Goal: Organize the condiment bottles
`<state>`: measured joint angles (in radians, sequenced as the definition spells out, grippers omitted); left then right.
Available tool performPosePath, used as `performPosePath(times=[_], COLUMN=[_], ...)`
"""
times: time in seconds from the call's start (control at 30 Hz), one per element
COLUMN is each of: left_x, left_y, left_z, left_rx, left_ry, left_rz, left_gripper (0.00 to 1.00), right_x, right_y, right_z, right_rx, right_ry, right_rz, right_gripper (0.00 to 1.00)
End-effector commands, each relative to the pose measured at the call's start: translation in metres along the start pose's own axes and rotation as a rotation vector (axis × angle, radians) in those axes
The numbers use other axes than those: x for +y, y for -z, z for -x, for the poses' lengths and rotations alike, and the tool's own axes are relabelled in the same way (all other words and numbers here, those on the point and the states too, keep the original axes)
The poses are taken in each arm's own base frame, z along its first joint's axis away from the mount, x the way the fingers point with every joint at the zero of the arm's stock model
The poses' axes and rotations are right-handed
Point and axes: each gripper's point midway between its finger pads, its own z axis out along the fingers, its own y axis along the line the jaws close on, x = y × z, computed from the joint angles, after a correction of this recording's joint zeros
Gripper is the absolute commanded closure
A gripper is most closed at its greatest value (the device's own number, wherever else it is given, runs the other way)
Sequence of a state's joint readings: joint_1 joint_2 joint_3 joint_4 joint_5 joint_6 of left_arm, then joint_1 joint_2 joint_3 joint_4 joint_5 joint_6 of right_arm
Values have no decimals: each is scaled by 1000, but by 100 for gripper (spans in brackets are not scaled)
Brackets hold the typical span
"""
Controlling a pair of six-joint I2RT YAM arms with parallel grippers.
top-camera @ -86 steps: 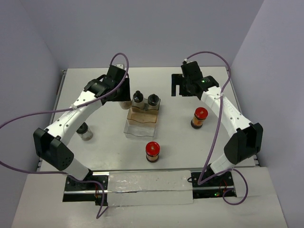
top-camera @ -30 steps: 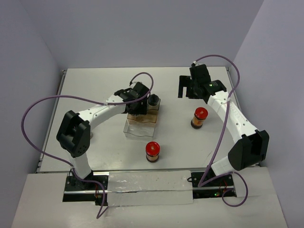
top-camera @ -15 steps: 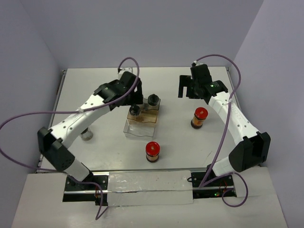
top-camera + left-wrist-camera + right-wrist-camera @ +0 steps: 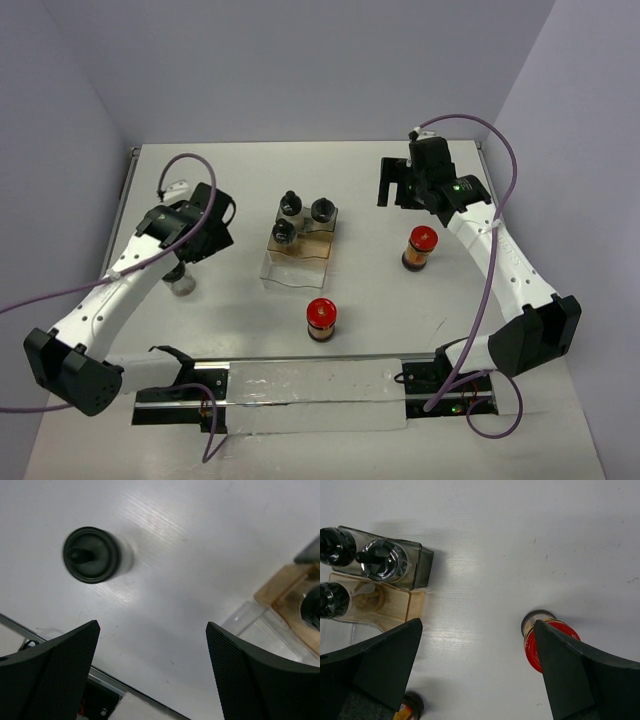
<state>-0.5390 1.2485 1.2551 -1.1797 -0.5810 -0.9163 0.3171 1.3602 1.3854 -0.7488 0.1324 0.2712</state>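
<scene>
Three black-capped condiment bottles (image 4: 290, 203) (image 4: 322, 210) (image 4: 284, 233) stand in the far end of the clear tray (image 4: 296, 272). A fourth black-capped bottle (image 4: 181, 283) (image 4: 91, 555) stands alone on the table at the left. My left gripper (image 4: 203, 243) (image 4: 152, 626) hovers open and empty just beyond it; the bottle lies off the left fingertip. Two red-capped jars (image 4: 421, 246) (image 4: 321, 319) stand on the table. My right gripper (image 4: 393, 186) (image 4: 477, 624) is open and empty, high above the table, with one red-capped jar (image 4: 545, 640) by its right finger.
The tray's (image 4: 395, 607) near half holds nothing. The table's metal front rail (image 4: 100, 672) shows under my left gripper. The arm bases sit along the near edge (image 4: 300, 385).
My left gripper let go of a black-capped bottle in the tray's left side, rose, and swung left over the loose bottle. The right arm has barely moved.
</scene>
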Motion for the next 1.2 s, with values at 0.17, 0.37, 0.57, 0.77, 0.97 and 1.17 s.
performPosePath(times=[0.17, 0.37, 0.57, 0.77, 0.97, 1.17], left_x=[59, 58, 61, 70, 71, 73], left_y=[-26, -58, -75, -91, -103, -108], left_z=[3, -6, -5, -9, -10, -11], left_rx=[-11, 33, 44, 49, 67, 72], left_ry=[252, 276, 289, 304, 321, 324], left_rz=[145, 156, 188, 215, 208, 205], left_gripper=[4, 2, 1, 1, 1, 1], right_x=[10, 10, 12, 13, 13, 14], right_y=[8, 6, 3, 1, 0, -2], right_z=[12, 10, 11, 9, 8, 7], right_rx=[-40, -30, -26, -22, -16, -12], right_ry=[0, 2, 5, 5, 8, 10], right_rz=[41, 41, 42, 50, 43, 45], right_gripper=[0, 0, 0, 0, 0, 0])
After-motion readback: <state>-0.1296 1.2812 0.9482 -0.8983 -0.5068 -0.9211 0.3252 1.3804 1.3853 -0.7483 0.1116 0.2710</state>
